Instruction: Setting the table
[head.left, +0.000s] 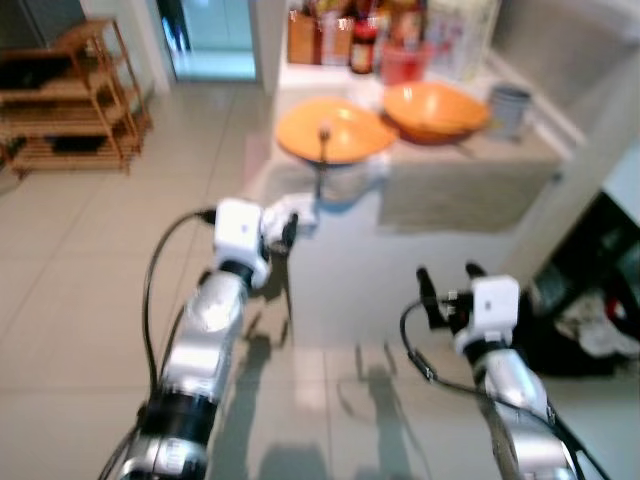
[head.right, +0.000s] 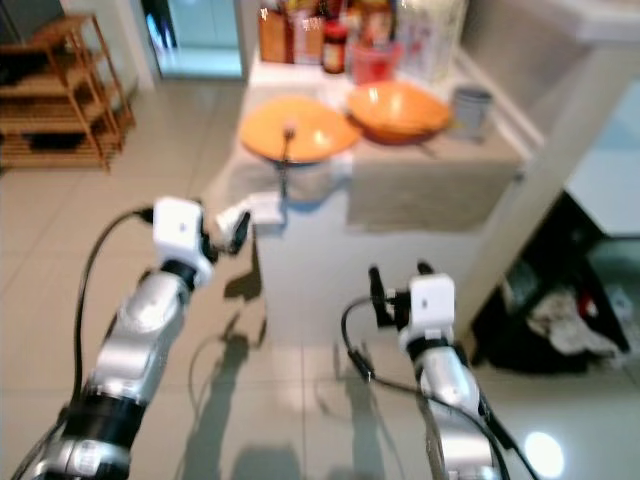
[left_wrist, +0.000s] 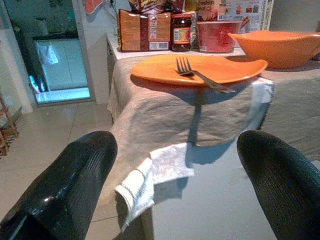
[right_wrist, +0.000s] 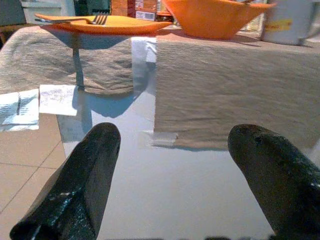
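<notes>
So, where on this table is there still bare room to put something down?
The near part of the table has little bare room, with the orange plate, orange bowl and grey cup on it. The right placemat hangs down over the table's edge in front of the orange bowl. The back is crowded: jars and boxes behind the plate.

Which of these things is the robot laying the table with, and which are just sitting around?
For the job: orange plate, fork, orange bowl, grey cup, grey table mats.

Lying about: jar, food packets, wooden rack.
</notes>
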